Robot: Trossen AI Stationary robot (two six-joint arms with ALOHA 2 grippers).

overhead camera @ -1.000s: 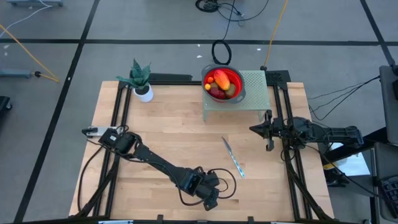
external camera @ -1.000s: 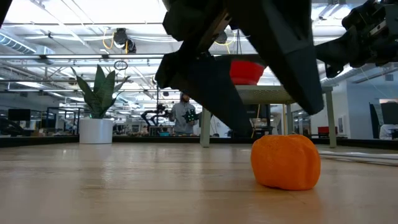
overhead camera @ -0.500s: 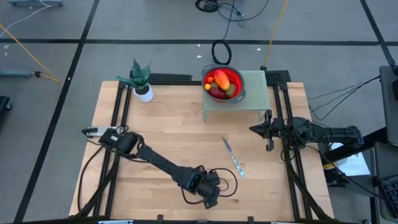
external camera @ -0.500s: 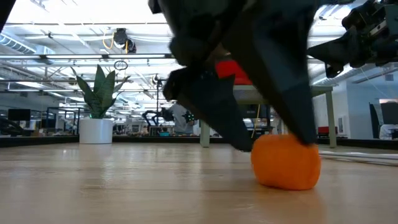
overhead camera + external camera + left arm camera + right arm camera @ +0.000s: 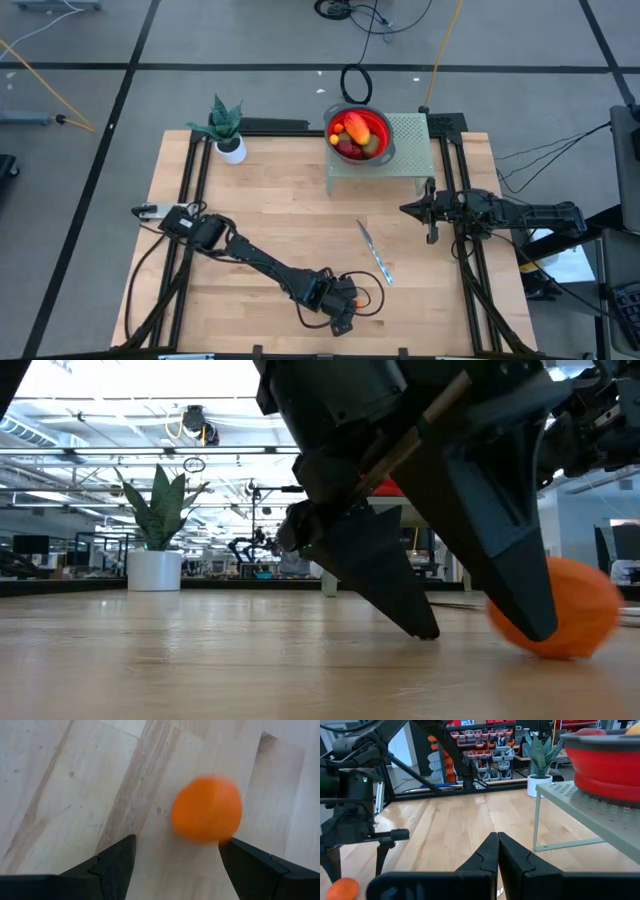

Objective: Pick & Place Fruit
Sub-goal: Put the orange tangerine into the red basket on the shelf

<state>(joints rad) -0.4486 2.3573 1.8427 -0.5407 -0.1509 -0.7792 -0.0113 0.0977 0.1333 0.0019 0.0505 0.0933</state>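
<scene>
The floor [image 5: 250, 90] is grey with dark lines. Long lights [image 5: 120, 405] shine on the ceiling. Shelves [image 5: 480, 745] with red boxes stand far back

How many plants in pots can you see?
1. A single potted plant stands at the table's far left corner, seen from above. The low view and the right wrist view show that same plant, not extra ones. None seems hidden.
</scene>
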